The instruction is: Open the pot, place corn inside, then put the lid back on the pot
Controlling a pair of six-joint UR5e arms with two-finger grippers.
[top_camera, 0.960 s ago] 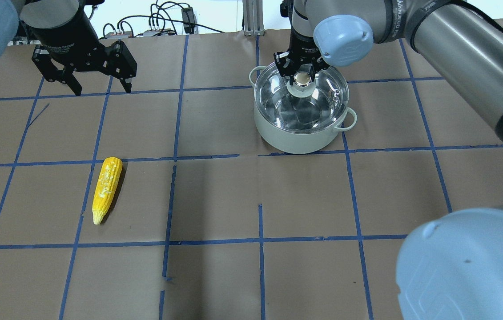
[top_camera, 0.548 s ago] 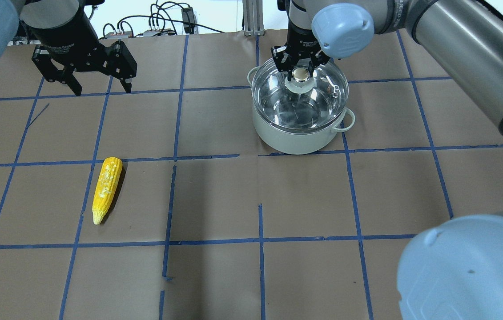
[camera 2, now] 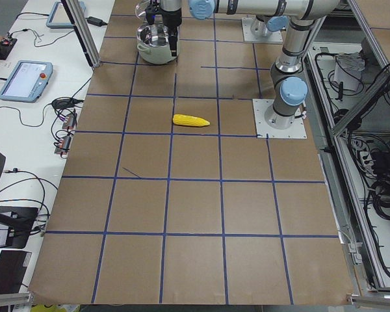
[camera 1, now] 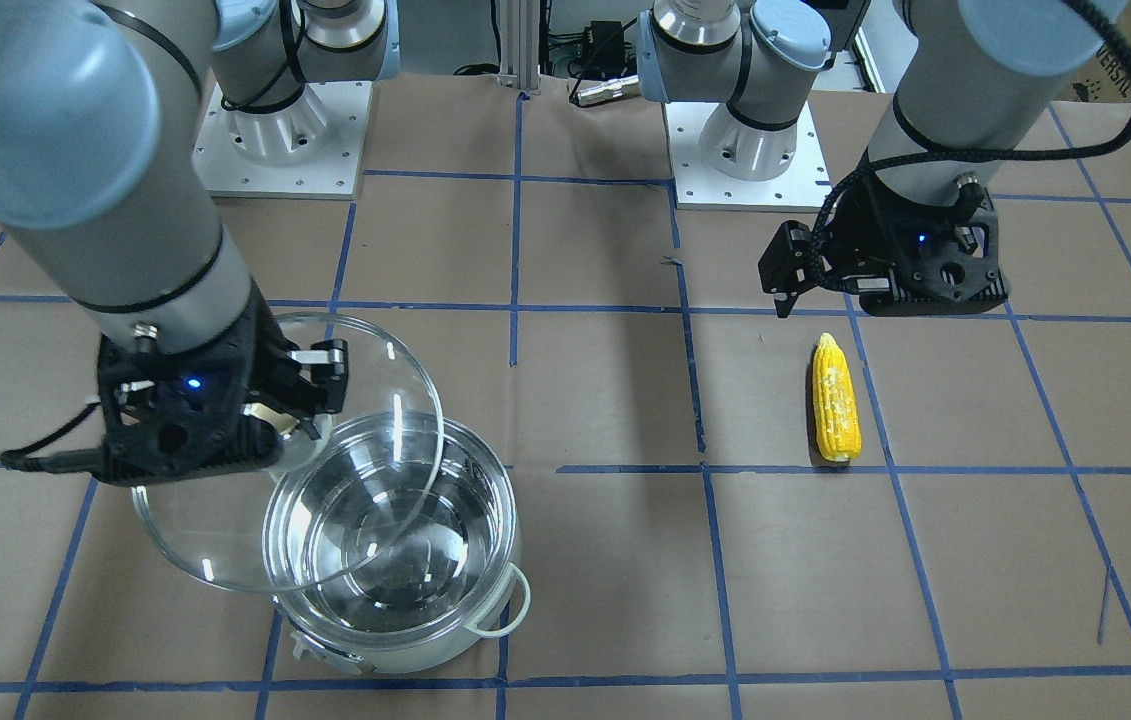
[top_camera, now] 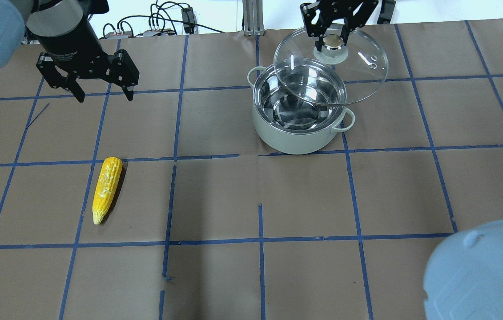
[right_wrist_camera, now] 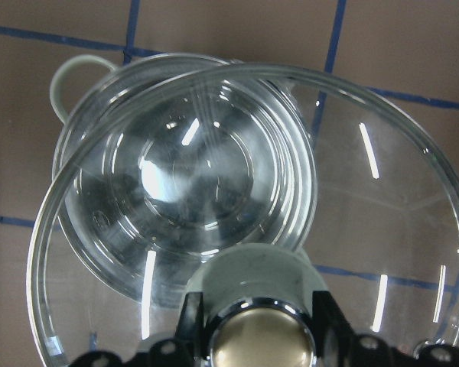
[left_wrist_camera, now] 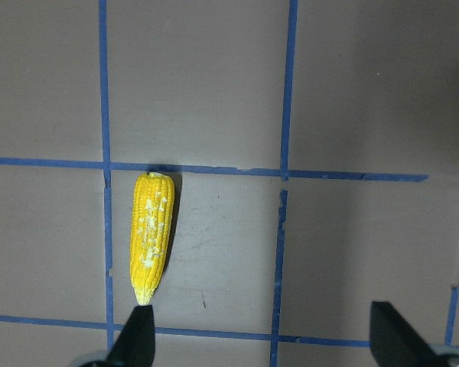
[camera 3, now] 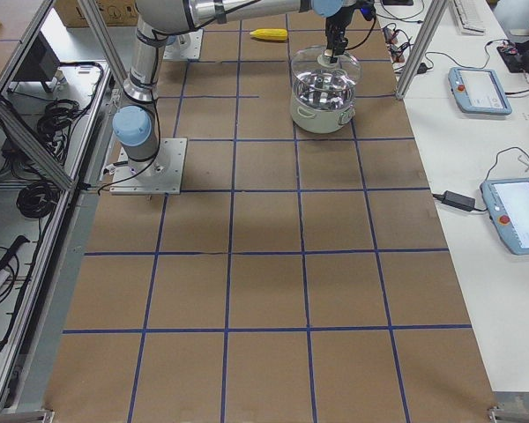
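Beneath the right hand [top_camera: 333,39], the lid [top_camera: 360,73] hangs partly over the pot [top_camera: 295,137].

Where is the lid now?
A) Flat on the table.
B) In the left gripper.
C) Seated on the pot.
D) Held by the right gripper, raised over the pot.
D: the right gripper has its jaws shut on the lid, which hangs offset above the open pot.

The corn [camera 2: 191,120] lies flat, midway along the table [camera 2: 182,214]; the pot [camera 2: 155,52] sits at the far end (my far arm [camera 2: 201,8] reaches over it).
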